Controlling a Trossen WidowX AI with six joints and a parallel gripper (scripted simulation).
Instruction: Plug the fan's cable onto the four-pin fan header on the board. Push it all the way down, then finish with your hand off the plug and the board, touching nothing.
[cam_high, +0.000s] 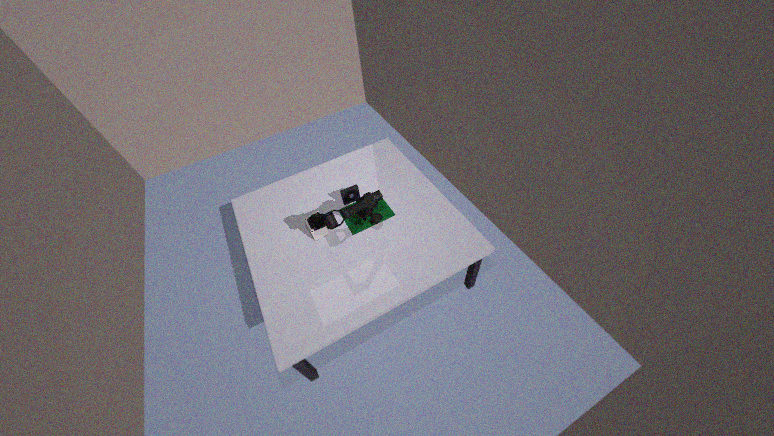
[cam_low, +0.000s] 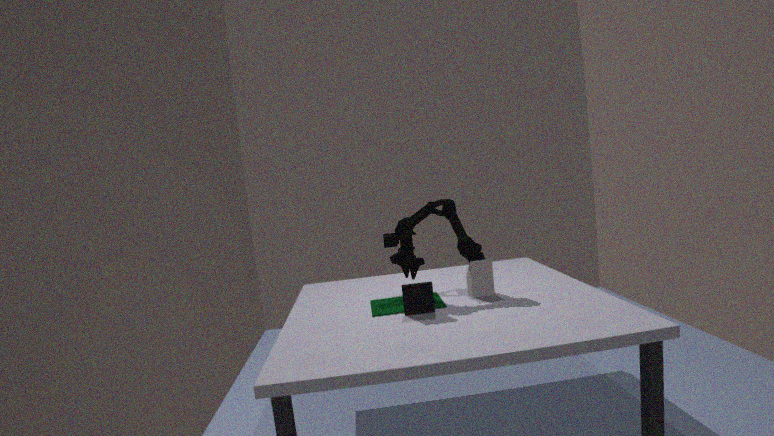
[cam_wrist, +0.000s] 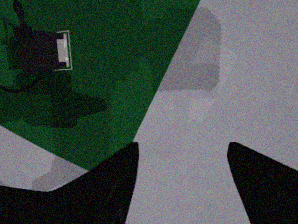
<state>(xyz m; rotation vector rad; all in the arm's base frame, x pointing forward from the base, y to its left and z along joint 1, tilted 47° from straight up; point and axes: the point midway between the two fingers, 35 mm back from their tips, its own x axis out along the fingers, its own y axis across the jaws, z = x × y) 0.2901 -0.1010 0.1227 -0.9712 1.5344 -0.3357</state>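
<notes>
My gripper (cam_low: 410, 277) (cam_wrist: 184, 149) is open with nothing between its fingers, and hangs above the table. The green board (cam_high: 354, 226) (cam_low: 385, 307) (cam_wrist: 125, 45) lies flat; in the wrist view it fills the upper left, outside the finger gap. The dark plug (cam_wrist: 37, 50) is over the board at the upper left of the wrist view, apart from the fingers. A pale header (cam_wrist: 62, 50) inside a white outline shows at its right end. The black cable (cam_wrist: 15, 90) curves beside the plug. How deep the plug sits cannot be told. The black fan (cam_high: 349, 194) (cam_low: 417, 297) stands upright beside the board.
The white table (cam_high: 433, 232) (cam_low: 487, 346) carries everything. The arm's pale base (cam_high: 318, 232) (cam_low: 480, 278) stands beside the board, and the dark arm arches from it over the board. Shadows fall on the board and table.
</notes>
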